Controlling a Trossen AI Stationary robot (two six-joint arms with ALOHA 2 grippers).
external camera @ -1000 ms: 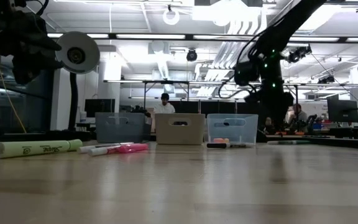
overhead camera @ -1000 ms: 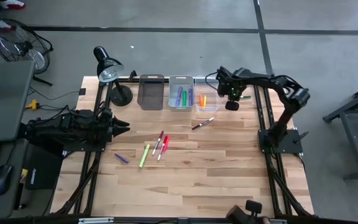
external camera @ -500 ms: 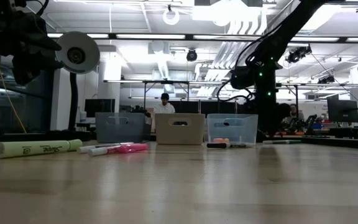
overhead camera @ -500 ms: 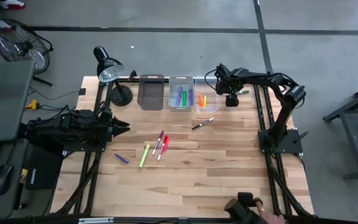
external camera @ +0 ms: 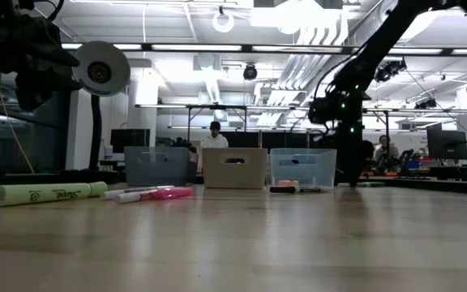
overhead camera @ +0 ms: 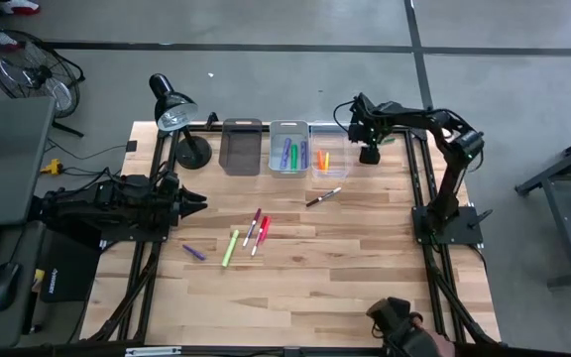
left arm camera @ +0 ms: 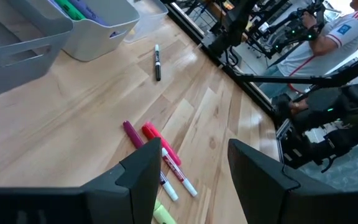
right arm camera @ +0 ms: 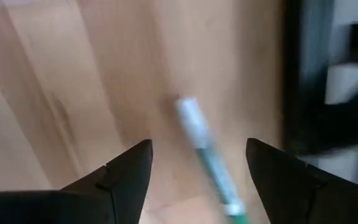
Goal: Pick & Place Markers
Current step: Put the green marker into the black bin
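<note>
The right pincer [right arm camera: 197, 180] hangs over the bench [right arm camera: 55, 74] with its fingers apart. A green marker [right arm camera: 210, 158] lies on the wood between and just beyond them, not gripped. Farther off stand three bins [overhead camera: 288, 149], with loose markers [overhead camera: 251, 230] well beyond. The left pincer [left arm camera: 191, 180] waits far away, fingers apart.

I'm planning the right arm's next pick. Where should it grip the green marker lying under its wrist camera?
Probably at mid-barrel, from straight above. The green marker lies flat on the table, between the fingers of the open right claw, so closing across its thin barrel should hold it.
</note>
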